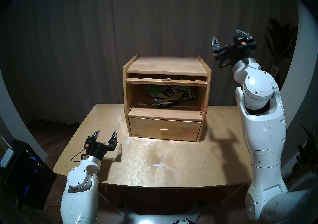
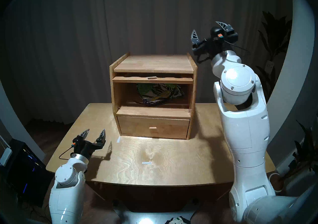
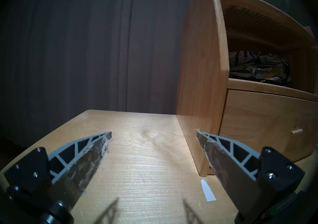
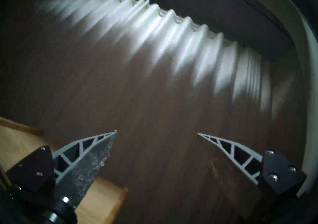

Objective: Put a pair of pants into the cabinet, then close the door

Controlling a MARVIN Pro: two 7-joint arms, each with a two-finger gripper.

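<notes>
The light-wood cabinet (image 1: 203, 98) stands at the back of the table. The floral pants (image 1: 169, 96) lie crumpled inside its upper compartment, also seen in the left wrist view (image 3: 258, 67). The door (image 1: 146, 81) is raised flat under the cabinet top, its peg handle (image 1: 166, 79) facing front. Its ribbed glass shows from below in the left wrist view (image 3: 249, 22). My left gripper (image 1: 105, 133) is open and empty, low over the table, left of the drawer (image 1: 165, 129). My right gripper (image 1: 226, 34) is open and empty, high up, right of and above the cabinet top.
The wooden table (image 1: 172, 175) has white tape marks (image 1: 158, 164) in its middle and near the cabinet's left foot (image 1: 128, 141). A dark computer case (image 1: 25, 167) stands on the floor to the left. Plants (image 1: 278, 46) stand at the right, a curtain behind.
</notes>
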